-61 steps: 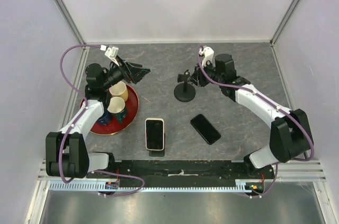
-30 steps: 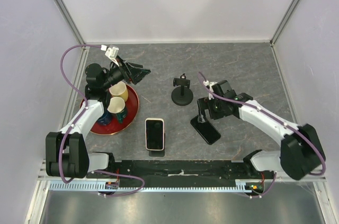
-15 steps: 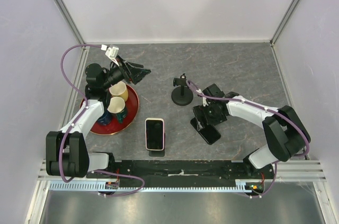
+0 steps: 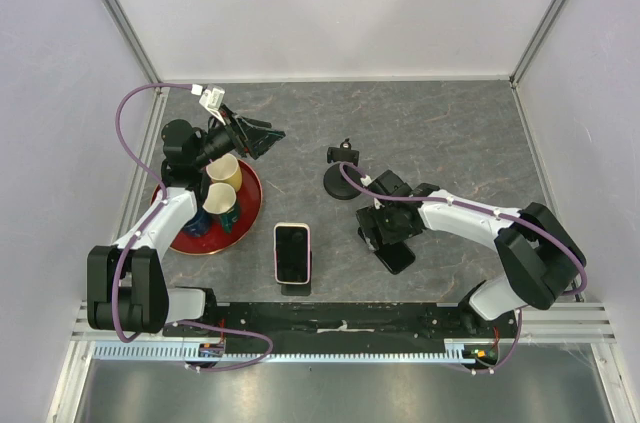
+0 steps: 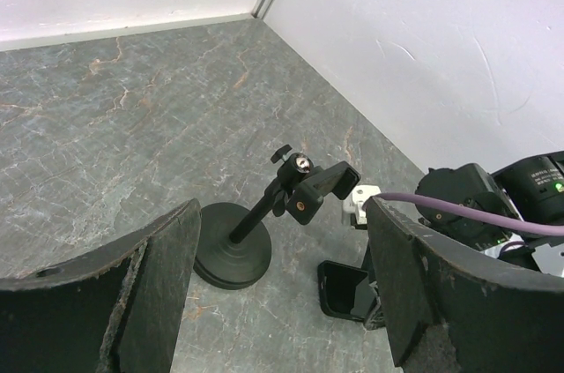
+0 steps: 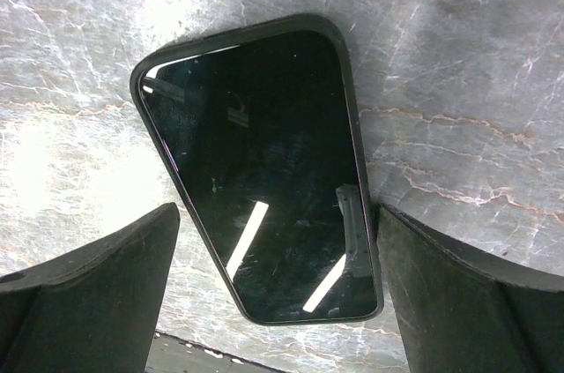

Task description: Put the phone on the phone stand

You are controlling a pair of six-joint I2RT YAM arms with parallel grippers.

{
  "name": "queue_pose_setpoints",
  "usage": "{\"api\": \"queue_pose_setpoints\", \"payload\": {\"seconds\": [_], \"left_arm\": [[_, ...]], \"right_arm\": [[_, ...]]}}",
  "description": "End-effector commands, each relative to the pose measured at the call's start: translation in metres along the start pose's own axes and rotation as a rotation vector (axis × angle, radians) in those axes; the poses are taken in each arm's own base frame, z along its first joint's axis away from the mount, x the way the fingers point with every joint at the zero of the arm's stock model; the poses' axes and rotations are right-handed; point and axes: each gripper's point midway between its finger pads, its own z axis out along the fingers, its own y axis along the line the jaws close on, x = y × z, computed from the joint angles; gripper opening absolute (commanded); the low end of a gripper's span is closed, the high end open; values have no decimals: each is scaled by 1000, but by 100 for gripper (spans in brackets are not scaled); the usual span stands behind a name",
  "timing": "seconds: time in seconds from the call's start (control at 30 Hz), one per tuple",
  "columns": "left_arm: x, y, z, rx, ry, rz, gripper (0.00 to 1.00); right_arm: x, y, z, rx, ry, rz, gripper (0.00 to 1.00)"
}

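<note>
Black phone lies flat on the grey marbled desk, seen from above, with my right end effector lowered over its far end. The phone stand sits just beyond, nothing on it. A white-cased phone lies to the left. My left end effector hangs parted and empty by a red tray. White walls close three sides.

Left wrist: the stand is upright and bare.

Right wrist: my fingers stand wide either side of the phone, gripping nothing. I judge nothing finished: grasp, lift and seating remain.
</note>
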Motion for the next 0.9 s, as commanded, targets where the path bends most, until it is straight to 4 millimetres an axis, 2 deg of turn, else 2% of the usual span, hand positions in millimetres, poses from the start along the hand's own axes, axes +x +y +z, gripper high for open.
{"api": "queue_pose_setpoints", "payload": {"seconds": [0.0,0.07,0.2,0.27,0.33,0.47,0.53,0.63,0.67,0.73,0.77,0.83,0.87], "left_arm": [[-12,-7,0,30,-25,25,82],[-12,-8,0,30,-26,26,82],[-13,-8,0,31,-26,27,82],[-12,-7,0,29,-23,27,82],[-11,-7,0,28,-22,26,82],[-12,-7,0,28,-24,27,82],[-12,-7,0,28,-22,26,82],[-11,-7,0,27,-21,23,82],[-11,-7,0,27,-21,22,82],[-12,-7,0,29,-23,25,82],[-12,-7,0,28,-22,23,82],[-13,-7,0,29,-24,24,82],[-13,-7,0,29,-24,24,82]], "right_arm": [[4,1,-2,42,-22,45,98],[5,-4,0,100,-25,57,98],[13,7,10,101,-9,87,98],[18,6,13,135,-7,95,98],[17,-3,12,212,-36,132,97],[24,-13,14,278,-46,166,90],[27,-9,17,257,-36,165,86],[26,0,16,203,-41,170,69],[24,1,15,197,-50,174,59],[21,0,12,202,-68,177,48],[20,-2,10,211,-80,180,39],[16,-3,7,211,-102,190,29],[15,-3,6,212,-111,197,20]]}}
